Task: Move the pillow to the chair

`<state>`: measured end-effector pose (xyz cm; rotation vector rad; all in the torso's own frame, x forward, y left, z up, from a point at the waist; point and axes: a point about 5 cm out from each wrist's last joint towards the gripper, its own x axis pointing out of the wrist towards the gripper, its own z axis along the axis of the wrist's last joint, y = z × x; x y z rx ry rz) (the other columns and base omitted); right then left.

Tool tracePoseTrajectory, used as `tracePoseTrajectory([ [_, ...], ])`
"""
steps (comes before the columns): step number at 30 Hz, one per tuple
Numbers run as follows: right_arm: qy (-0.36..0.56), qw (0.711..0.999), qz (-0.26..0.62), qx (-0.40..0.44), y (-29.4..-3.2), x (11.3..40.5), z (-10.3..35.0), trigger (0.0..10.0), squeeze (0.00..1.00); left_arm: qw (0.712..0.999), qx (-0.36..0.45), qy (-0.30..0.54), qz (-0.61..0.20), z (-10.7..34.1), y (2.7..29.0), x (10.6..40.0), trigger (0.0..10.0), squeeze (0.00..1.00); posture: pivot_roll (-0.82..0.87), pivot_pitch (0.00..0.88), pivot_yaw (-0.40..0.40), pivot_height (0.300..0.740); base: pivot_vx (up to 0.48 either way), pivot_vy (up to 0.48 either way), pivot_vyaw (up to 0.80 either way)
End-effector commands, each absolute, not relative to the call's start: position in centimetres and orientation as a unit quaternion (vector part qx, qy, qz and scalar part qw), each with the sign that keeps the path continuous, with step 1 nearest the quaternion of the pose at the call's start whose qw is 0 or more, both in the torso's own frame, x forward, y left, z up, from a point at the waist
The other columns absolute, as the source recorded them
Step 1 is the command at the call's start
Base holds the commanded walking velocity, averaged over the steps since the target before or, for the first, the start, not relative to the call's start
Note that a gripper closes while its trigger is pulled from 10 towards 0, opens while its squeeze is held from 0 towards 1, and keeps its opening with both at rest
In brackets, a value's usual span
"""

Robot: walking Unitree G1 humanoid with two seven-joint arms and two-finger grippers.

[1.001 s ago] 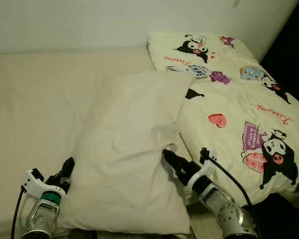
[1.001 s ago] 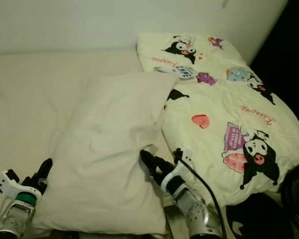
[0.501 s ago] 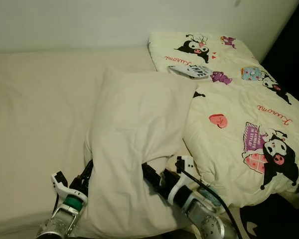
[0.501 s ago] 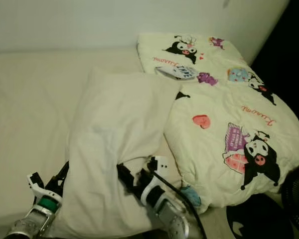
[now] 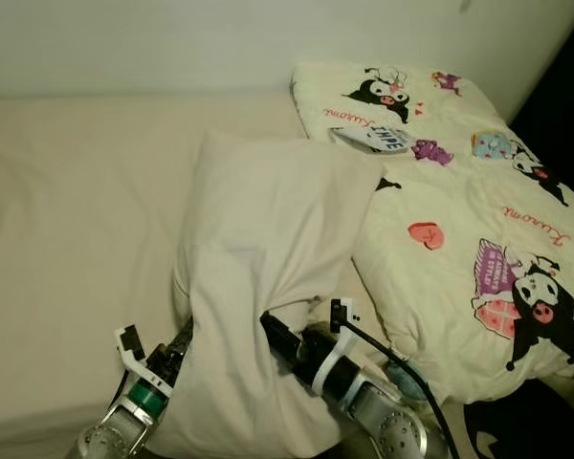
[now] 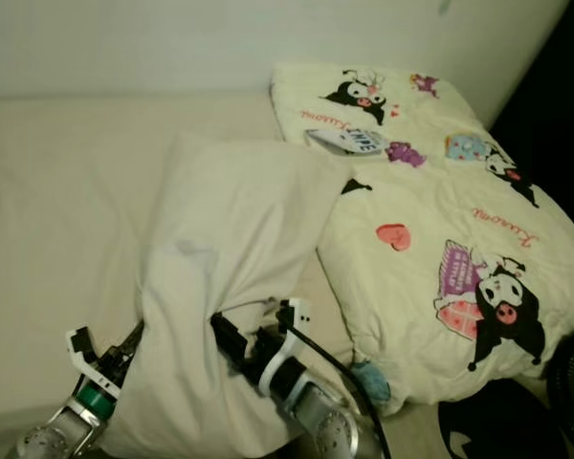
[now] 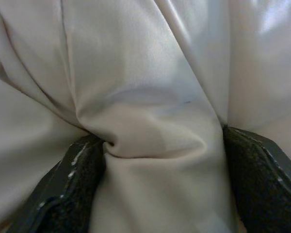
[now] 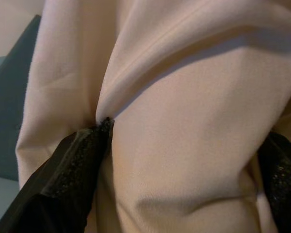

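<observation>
— Where is the pillow (image 5: 268,249)?
— On the bed (image 5: 67,220), its far corner against the cartoon-print quilt (image 5: 469,220), its near end bunched up.
— And the claws?
— The left claw (image 5: 177,346) pinches the near left edge; the right claw (image 5: 275,337) bites into a fold on the other side. Both seem clamped on cloth, though fabric hides the tips.
</observation>
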<state>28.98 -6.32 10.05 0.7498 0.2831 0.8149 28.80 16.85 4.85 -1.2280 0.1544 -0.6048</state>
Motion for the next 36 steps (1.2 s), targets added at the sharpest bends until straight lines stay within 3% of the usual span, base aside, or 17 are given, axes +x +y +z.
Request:
tracePoseTrajectory([
  [1, 0.165, 0.783, 0.469, 0.375, -2.4, 27.5, 10.0, 0.0, 0.00, 0.732, -0.577, 0.115, -0.344, 4.8, 13.8, 28.3, 0.0, 0.00, -0.03, 0.170, -0.003, 0.602, 0.000, 0.000, 0.00],
  [8, 0.146, 0.768, 0.490, 0.386, -2.5, 27.8, 10.7, 0.0, 0.00, 0.752, -0.554, 0.128, -0.333, 5.0, 14.5, 28.3, 0.0, 0.00, 0.01, 0.138, 0.023, 0.602, 0.000, 0.000, 0.00],
  [16, 0.149, 0.766, 0.501, 0.375, -3.2, 27.9, 10.4, 0.0, 0.00, 0.800, -0.493, 0.122, -0.321, 6.4, 13.8, 29.7, 0.0, 0.00, 0.06, 0.101, 0.036, 0.602, 0.000, 0.000, 0.00],
  [24, 0.147, 0.762, 0.513, 0.366, -3.2, 28.0, 10.5, 0.0, 0.00, 0.816, -0.454, 0.102, -0.343, 8.0, 13.0, 29.9, 0.0, 0.00, 0.07, 0.074, 0.051, 0.602, 0.000, 0.000, 0.00],
  [27, 0.127, 0.773, 0.510, 0.356, -3.7, 28.4, 11.2, 0.0, 0.00, 0.853, -0.404, 0.066, -0.325, 10.0, 12.5, 30.2, 0.0, 0.00, 0.08, 0.046, 0.064, 0.602, 0.000, 0.000, 0.00],
  [28, 0.127, 0.773, 0.510, 0.356, -3.7, 28.4, 11.2, 0.0, 0.00, 0.853, -0.404, 0.066, -0.325, 10.0, 12.5, 30.2, 0.0, 0.00, 0.08, 0.046, 0.064, 0.602, 0.000, 0.000, 0.00],
  [29, 0.122, 0.777, 0.507, 0.352, -4.0, 28.6, 11.4, 0.0, 0.00, 0.857, -0.395, 0.052, -0.327, 10.8, 12.0, 30.2, 1.2, 0.00, 0.08, 0.038, 0.065, 0.602, 0.000, 0.000, 0.00],
  [32, 0.124, 0.783, 0.500, 0.347, -4.2, 28.8, 11.5, 0.0, 0.00, 0.857, -0.391, 0.036, -0.335, 11.7, 11.1, 30.1, 1.0, 0.00, 0.07, 0.028, 0.063, 0.602, 0.000, 0.000, 0.00],
  [33, 0.127, 0.788, 0.493, 0.347, -4.3, 29.0, 11.6, 0.0, 0.00, 0.857, -0.391, 0.028, -0.336, 12.2, 10.7, 30.1, 0.0, 0.00, 0.07, 0.016, 0.065, 0.602, 0.000, 0.000, 0.00],
  [36, 0.127, 0.794, 0.486, 0.341, -4.4, 29.2, 11.8, 0.0, 0.00, 0.860, -0.387, 0.013, -0.331, 12.9, 10.2, 30.3, 0.0, 0.00, 0.07, 0.012, 0.066, 0.602, 0.000, 0.000, 0.00],
])
